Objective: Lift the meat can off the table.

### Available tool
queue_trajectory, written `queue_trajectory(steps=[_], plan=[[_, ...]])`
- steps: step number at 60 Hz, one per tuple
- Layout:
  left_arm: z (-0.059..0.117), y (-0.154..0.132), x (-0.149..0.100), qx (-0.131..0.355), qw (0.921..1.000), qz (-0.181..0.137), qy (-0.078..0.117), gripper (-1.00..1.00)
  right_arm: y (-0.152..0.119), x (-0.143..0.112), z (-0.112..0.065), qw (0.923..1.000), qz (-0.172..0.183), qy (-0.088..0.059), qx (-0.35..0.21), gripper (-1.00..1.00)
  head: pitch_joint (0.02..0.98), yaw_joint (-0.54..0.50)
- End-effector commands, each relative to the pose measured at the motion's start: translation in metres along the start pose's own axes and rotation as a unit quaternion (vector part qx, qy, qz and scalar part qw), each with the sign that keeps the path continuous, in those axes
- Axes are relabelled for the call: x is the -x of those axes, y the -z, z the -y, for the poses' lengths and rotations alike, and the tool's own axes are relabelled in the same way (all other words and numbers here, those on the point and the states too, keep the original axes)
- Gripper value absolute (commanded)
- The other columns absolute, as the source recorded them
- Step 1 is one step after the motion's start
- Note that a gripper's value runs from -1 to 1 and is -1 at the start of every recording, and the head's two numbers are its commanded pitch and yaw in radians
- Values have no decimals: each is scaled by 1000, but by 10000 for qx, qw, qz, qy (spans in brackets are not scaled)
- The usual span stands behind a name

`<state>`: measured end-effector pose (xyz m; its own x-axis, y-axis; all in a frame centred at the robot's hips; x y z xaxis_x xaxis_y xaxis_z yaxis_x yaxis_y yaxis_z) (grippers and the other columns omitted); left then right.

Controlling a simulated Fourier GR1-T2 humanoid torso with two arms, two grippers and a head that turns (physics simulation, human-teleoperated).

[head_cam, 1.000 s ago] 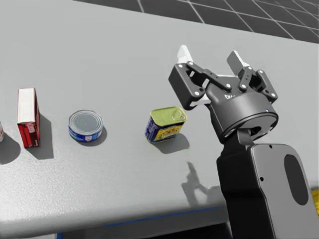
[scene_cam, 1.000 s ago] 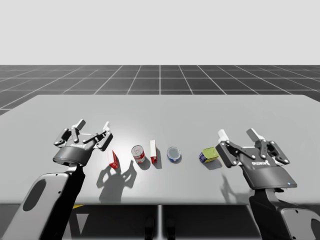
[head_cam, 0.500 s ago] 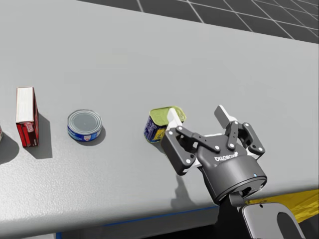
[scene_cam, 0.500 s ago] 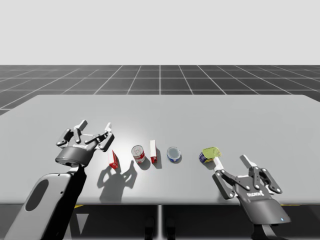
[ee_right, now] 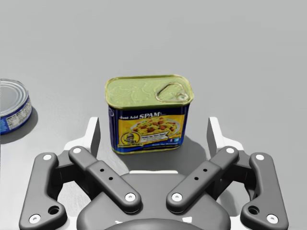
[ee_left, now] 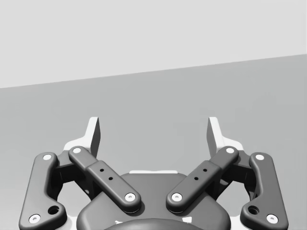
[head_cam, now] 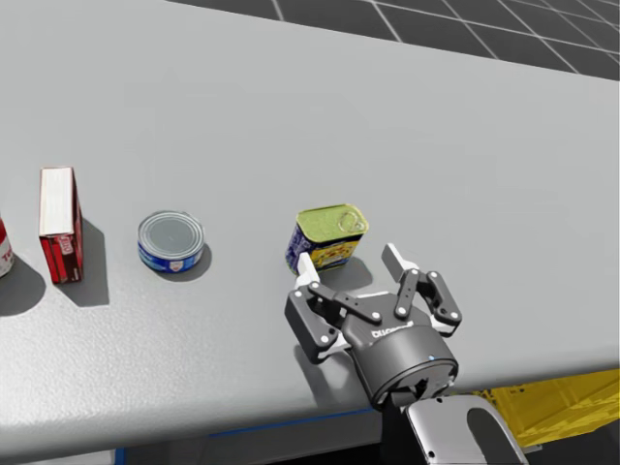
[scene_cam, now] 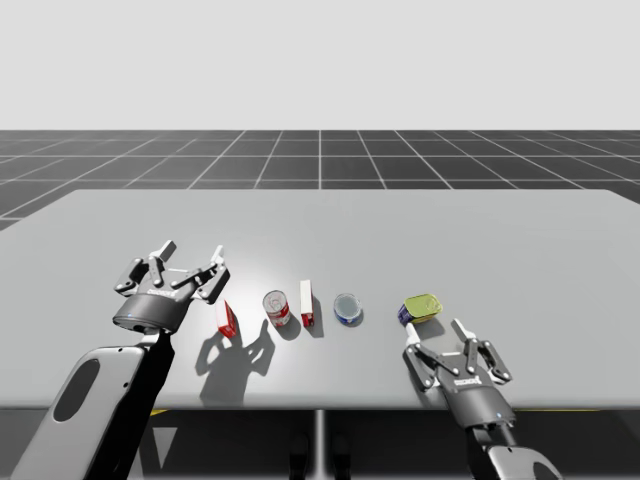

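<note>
Right claw (ee_right: pixel 153 127), spread wide and holding nothing, lines up on the meat can (ee_right: pixel 149 115), an upright blue tin with rounded corners and a yellow-green ring-pull lid. It stands on the grey worktop (head_cam: pixel 436 116) at lower centre of the head view, just ahead of the fingers and seemingly untouched by either. Being stiff metal, it should not give under a squeeze, though its glossy sides are likely slick and a full tin fairly weighty. A firm pinch across the two narrow sides, mid-height and below the lid's rim, looks the safest hold. Its front label carries a yellow panel with a food picture and print. Left claw (scene_cam: pixel 190 252), also wide open and empty, hovers at the left of the high view.
</note>
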<state>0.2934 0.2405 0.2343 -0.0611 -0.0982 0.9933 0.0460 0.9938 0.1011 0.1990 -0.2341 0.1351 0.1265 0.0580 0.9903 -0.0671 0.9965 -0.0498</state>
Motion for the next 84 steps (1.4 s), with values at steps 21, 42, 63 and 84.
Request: queue_trajectory(steps=[21,42,63,84], plan=[[-2,-1,-1,-50,10000,31,-8,-1000,45,14,0,9995,-303,6,114,-1000,869,-359],[-3,-2,-3,-56,10000,57,-28,-1000,63,20,4,9987,-459,1,231,-1000,862,-353],[-3,-2,-3,-53,10000,56,-26,-1000,61,23,6,9987,-486,121,126,1000,758,-360],[-1,-1,0,-8,10000,-6,39,-1000,60,24,5,9985,-509,165,125,1000,523,-389]])
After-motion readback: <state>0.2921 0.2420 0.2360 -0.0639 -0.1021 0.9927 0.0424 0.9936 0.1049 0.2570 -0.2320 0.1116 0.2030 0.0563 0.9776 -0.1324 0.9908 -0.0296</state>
